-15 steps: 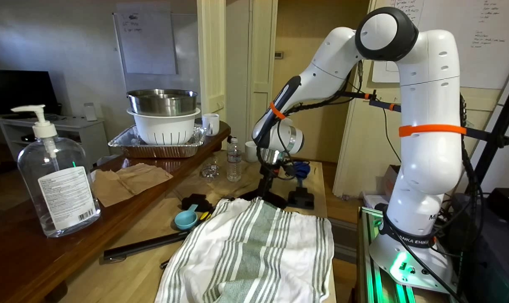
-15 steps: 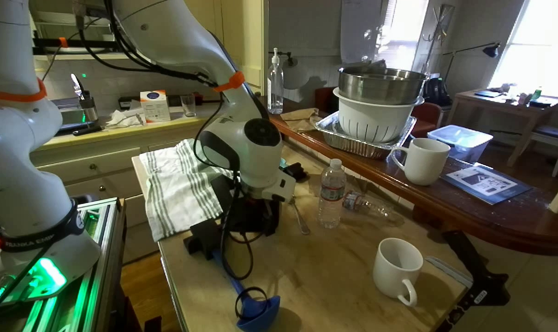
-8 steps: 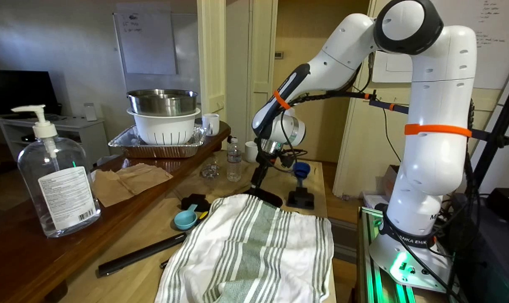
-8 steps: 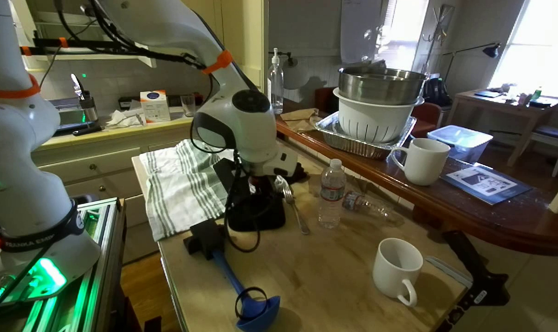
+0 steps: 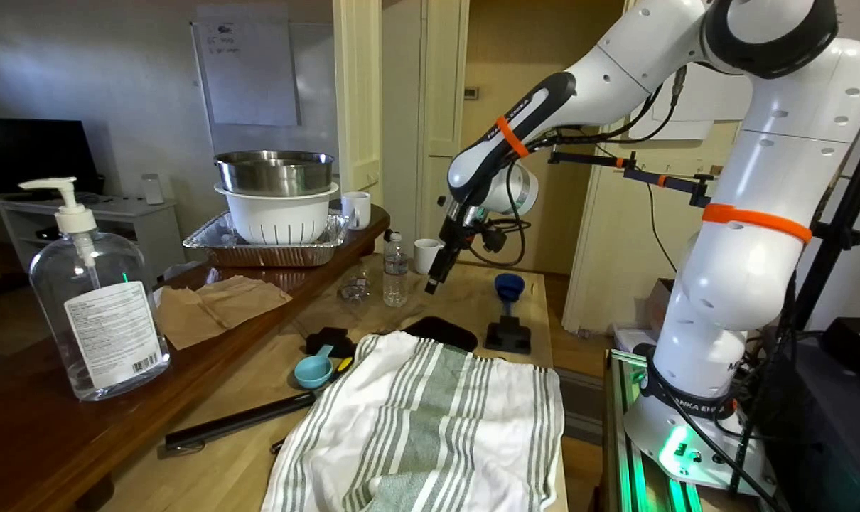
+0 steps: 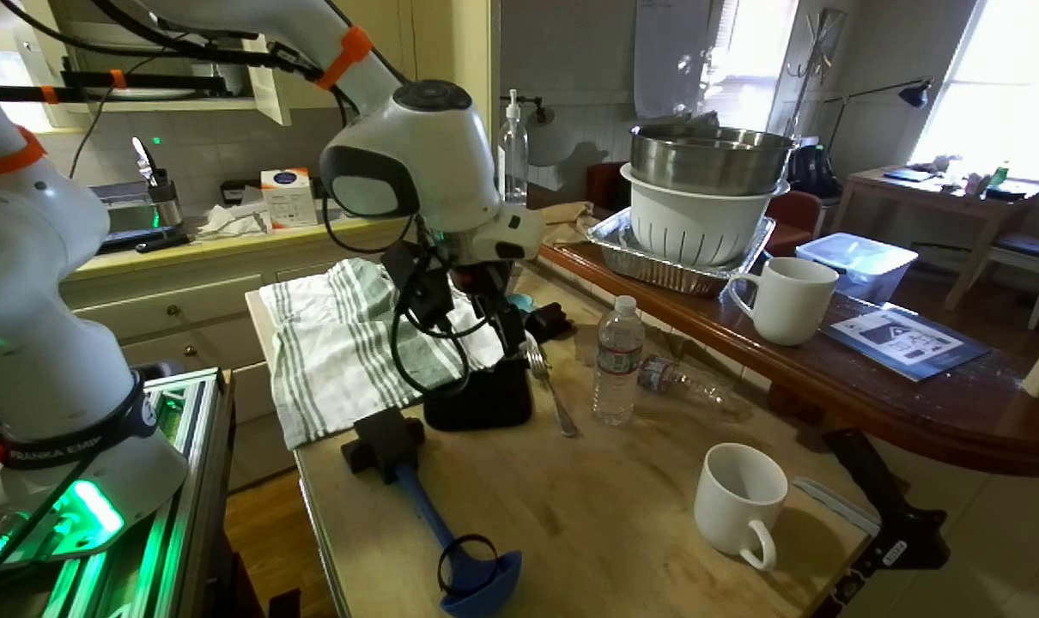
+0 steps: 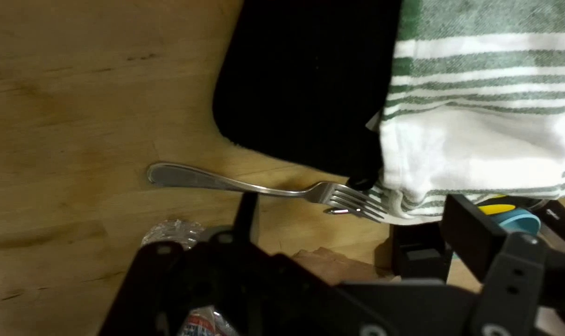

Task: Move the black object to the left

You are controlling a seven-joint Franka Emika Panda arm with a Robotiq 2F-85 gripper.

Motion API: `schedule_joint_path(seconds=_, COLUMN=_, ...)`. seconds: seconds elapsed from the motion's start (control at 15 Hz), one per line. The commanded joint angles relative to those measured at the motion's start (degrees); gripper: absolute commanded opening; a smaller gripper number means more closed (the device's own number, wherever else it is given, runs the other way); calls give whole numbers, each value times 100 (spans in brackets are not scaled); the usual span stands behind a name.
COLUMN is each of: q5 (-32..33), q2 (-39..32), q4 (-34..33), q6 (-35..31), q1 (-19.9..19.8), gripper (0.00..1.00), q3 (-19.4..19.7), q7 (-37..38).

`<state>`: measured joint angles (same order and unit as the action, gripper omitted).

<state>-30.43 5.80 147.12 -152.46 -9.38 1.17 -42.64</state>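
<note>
A window (image 6: pixel 1009 94) glows white behind a wooden table (image 6: pixel 923 196). Cream drawers (image 6: pixel 219 296) stand under a yellow-edged counter (image 6: pixel 227 246), and brown floorboards (image 6: pixel 253 515) show beside the pale wooden worktop (image 6: pixel 640 532).

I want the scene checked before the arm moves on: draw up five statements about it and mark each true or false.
1. The flat black object lies on the wooden table. True.
2. That object is clamped in shut jaws. False: the gripper is open.
3. The fork lies with its tines toward the striped towel. True.
4. Both water bottles stand upright. False: the capped water bottle does; the other water bottle lies on its side.
5. The steel bowl rests on the white colander. True.
</note>
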Motion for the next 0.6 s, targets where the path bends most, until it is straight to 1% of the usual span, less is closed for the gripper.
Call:
schedule_joint_path(seconds=0.0, q5=1360, q2=803, q4=202, q6=1046, q1=65, gripper=100, q3=314, q7=805)
schedule_joint_path(seconds=0.07, q5=1721, q2=967, q4=130, q6=1579, q1=69, gripper=100, q3=391, q7=832)
schedule_joint_path(seconds=0.13, q5=1886, q2=1111, q4=78, q6=1970, q1=127, gripper=100, q3=474, q7=747)
schedule_joint_path(seconds=0.2, q5=2055, q2=1249, q4=14, q6=2495, q1=175, gripper=100, q3=566, q7=602)
schedule_joint_path(seconds=0.27, q5=2259, q2=1384, q4=-15, q6=2839, q1=182, gripper=100, q3=604, q7=588)
schedule_joint_path(seconds=0.4, q5=2753, q2=1760, q4=46, q6=3159, q1=144, gripper=100, q3=625, q7=728)
schedule_joint_path(seconds=0.47, q5=2412, q2=1385, q4=-51, q6=2831, q1=288, gripper=100, q3=734, q7=672)
schedule_joint_path(seconds=0.53, q5=2571, q2=1531, q4=-45, q6=2958, q1=287, gripper=100, q3=754, q7=688)
